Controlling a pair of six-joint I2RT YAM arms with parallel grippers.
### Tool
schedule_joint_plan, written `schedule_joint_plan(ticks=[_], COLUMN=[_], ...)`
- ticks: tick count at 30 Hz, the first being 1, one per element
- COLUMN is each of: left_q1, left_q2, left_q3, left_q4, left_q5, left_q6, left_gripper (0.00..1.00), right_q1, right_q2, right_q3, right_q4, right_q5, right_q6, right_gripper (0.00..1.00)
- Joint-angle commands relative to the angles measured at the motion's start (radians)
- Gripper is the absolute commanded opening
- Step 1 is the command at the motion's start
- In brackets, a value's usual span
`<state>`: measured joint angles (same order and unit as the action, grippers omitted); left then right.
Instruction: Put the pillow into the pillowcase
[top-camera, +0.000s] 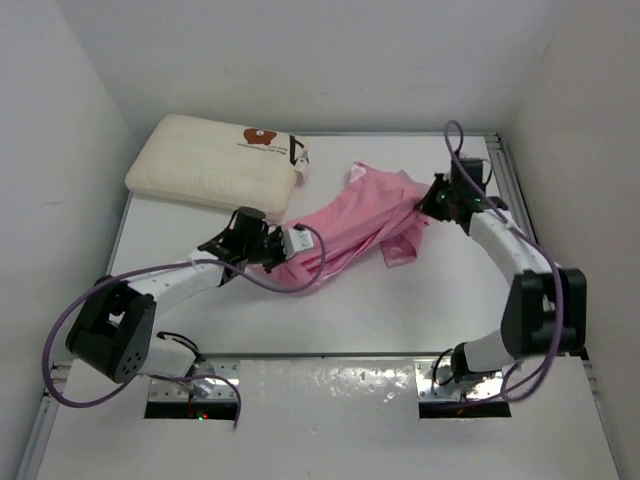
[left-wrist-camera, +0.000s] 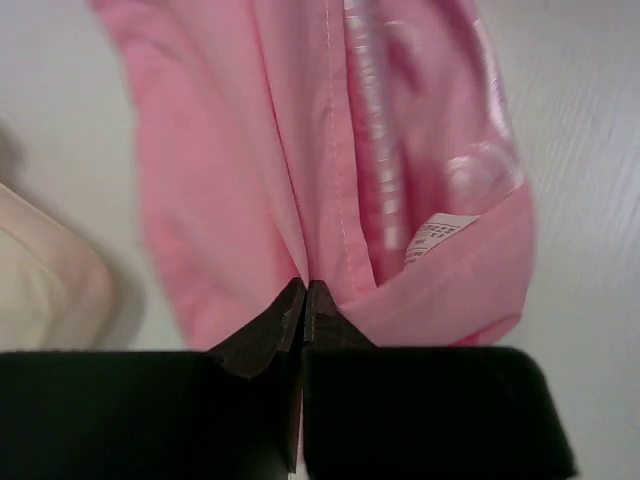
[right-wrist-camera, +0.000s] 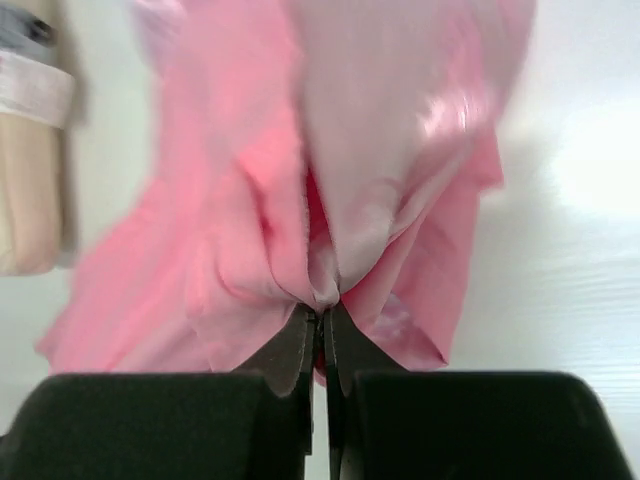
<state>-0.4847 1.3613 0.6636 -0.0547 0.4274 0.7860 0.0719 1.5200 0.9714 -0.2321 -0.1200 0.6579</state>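
Observation:
The pink satin pillowcase (top-camera: 358, 225) hangs crumpled between my two grippers, lifted above the middle of the table. My left gripper (top-camera: 284, 248) is shut on its near-left edge; the left wrist view shows the jaws closed on a hemmed fold (left-wrist-camera: 330, 180), with a small white label (left-wrist-camera: 437, 233) to the right. My right gripper (top-camera: 428, 203) is shut on its right end; the right wrist view shows bunched pink fabric (right-wrist-camera: 300, 190) pinched at the tips. The cream-white pillow (top-camera: 213, 163) lies at the back left, its brown-red mark and tag end facing right.
White walls enclose the table (top-camera: 400, 300) on the left, back and right. The pillow's edge shows at the left of the left wrist view (left-wrist-camera: 45, 280) and the right wrist view (right-wrist-camera: 28, 170).

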Motion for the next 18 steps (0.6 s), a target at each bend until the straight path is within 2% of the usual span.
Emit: schedule_joint_plan(ticks=[1, 2, 3, 5, 6, 9, 10, 12, 14, 15, 17, 18], left_q1=[-0.009, -0.011, -0.011, -0.012, -0.014, -0.014, -0.014, -0.005, 0.008, 0.009, 0.014, 0.015], left_q2=[-0.060, -0.064, -0.067, -0.082, -0.087, -0.114, -0.128, -0.143, -0.166, -0.172, -0.189, -0.198], left_q3=[0.135, 0.183, 0.204, 0.250, 0.260, 0.266, 0.264, 0.249, 0.237, 0.231, 0.218, 0.208], left_q4=[-0.020, -0.034, -0.054, -0.108, -0.115, -0.093, -0.074, -0.054, -0.030, -0.024, -0.005, 0.001], left_q5=[0.106, 0.128, 0.152, 0.240, 0.258, 0.272, 0.243, 0.190, 0.154, 0.134, 0.073, 0.041], left_q6=[-0.099, -0.111, -0.119, -0.120, -0.128, -0.185, -0.200, -0.234, -0.254, -0.260, -0.278, -0.278], left_gripper=[0.00, 0.10, 0.49, 0.96, 1.00, 1.00, 1.00, 1.00, 1.00, 1.00, 1.00, 1.00], right_q1=[-0.003, -0.003, -0.006, -0.009, -0.012, -0.011, -0.009, -0.011, -0.006, -0.001, 0.008, 0.022], right_q2=[-0.214, -0.239, -0.260, -0.293, -0.288, -0.222, -0.199, -0.109, -0.028, 0.071, 0.190, 0.321], right_q3=[0.177, 0.203, 0.232, 0.329, 0.369, 0.538, 0.600, 0.648, 0.722, 0.748, 0.847, 0.941], right_q4=[-0.079, -0.091, -0.102, -0.131, -0.148, -0.205, -0.193, -0.159, -0.125, -0.134, -0.198, -0.285], right_q5=[0.134, 0.129, 0.099, 0.027, -0.112, -0.372, -0.558, -0.747, -0.785, -0.788, -0.732, -0.633], right_q6=[-0.214, -0.252, -0.321, -0.380, -0.436, -0.487, -0.486, -0.437, -0.388, -0.351, -0.327, -0.316], right_gripper=[0.00, 0.00, 0.00, 0.00, 0.00, 0.00, 0.00, 0.00, 0.03, 0.05, 0.12, 0.26])
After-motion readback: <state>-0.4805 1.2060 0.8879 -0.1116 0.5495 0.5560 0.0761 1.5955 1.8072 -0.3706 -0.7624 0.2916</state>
